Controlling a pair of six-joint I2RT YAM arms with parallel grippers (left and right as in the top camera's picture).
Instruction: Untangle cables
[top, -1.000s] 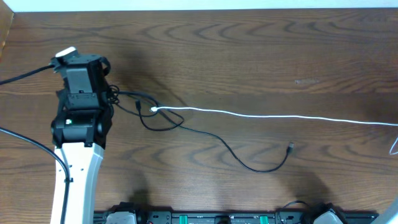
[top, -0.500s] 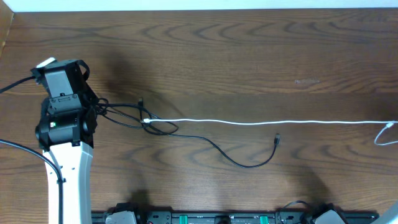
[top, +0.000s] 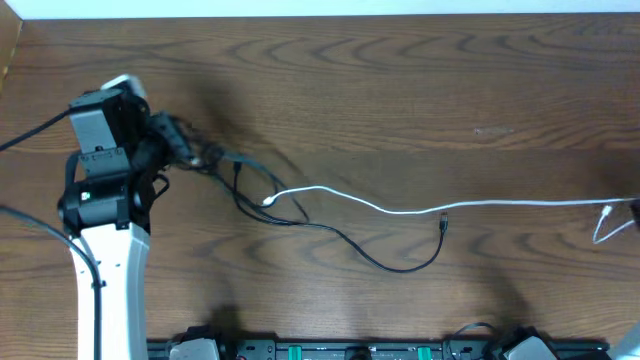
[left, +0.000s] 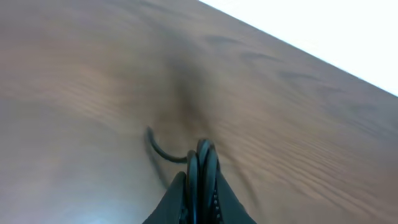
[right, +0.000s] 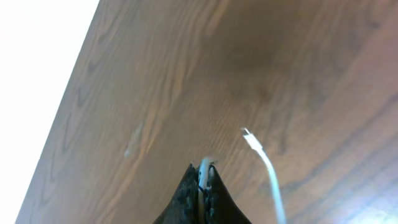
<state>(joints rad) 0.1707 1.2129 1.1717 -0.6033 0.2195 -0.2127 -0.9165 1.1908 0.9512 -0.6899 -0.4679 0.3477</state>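
Observation:
The long black cable (top: 330, 232) loops across the table's left middle, and its free plug (top: 443, 225) lies near the centre. My left gripper (top: 172, 140) is shut on a bunch of black cable (left: 202, 163) at the far left. The white cable (top: 420, 209) runs from its plug (top: 268, 201) beside the black loops to the right edge. My right gripper (right: 203, 171) is shut on the white cable (right: 203, 174). It is almost out of the overhead view at the right edge. The white cable's other plug end (right: 250, 137) hangs loose beside it.
The left arm's white link (top: 108, 285) and its thick black cables (top: 35, 125) occupy the left side. A black rail with connectors (top: 350, 350) runs along the table's front edge. A pale wall borders the far edge (top: 320, 8).
My left gripper swung right with the black bunch. The white cable's left plug slid right and the cable went from taut to slack. The black cable's free plug barely moved.

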